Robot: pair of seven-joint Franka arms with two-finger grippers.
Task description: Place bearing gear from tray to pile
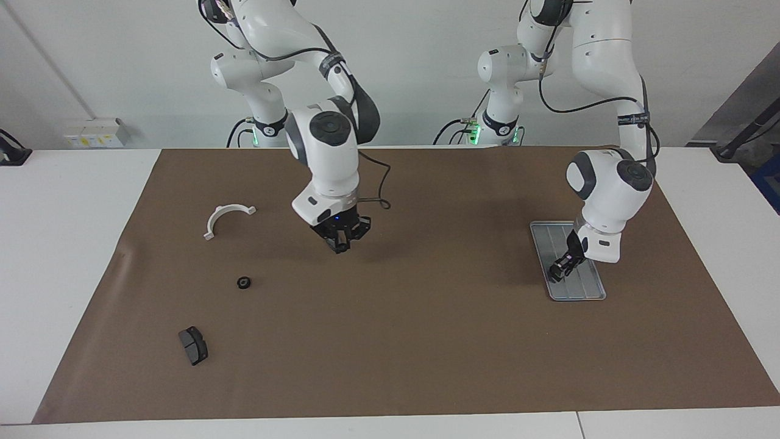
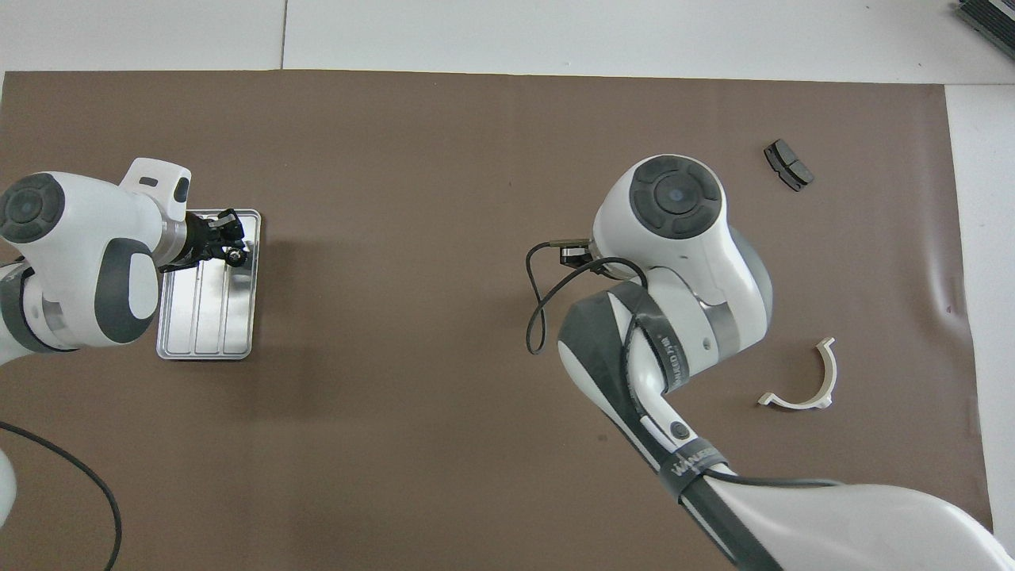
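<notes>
On the tray point(image 1: 551, 239), at the end farther from the robots: left claw point(image 1: 559, 269) low at a small gear point(image 2: 235, 254), grip state not discernible. Lift straight, carry to lone gear point(image 1: 244, 282). Right claw point(image 1: 342, 241): swiftly carrying something above worktop point(image 1: 426, 317), apparently narrow

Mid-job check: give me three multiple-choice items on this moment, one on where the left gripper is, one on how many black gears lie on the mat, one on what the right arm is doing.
1. The left gripper is over:
A. the tray
B. the white half-ring bracket
C. the dark pad

2. Black gears lying on the brown mat:
A. three
B. one
C. none

3. The right gripper:
A. rests on the tray
B. presses the bracket
C. carries something above bare mat

Answers:
1 A, its fingertips sit low over the tray's grooves.
2 B, a single black gear lies between the bracket and the pad.
3 C, nothing lies under it.
</notes>
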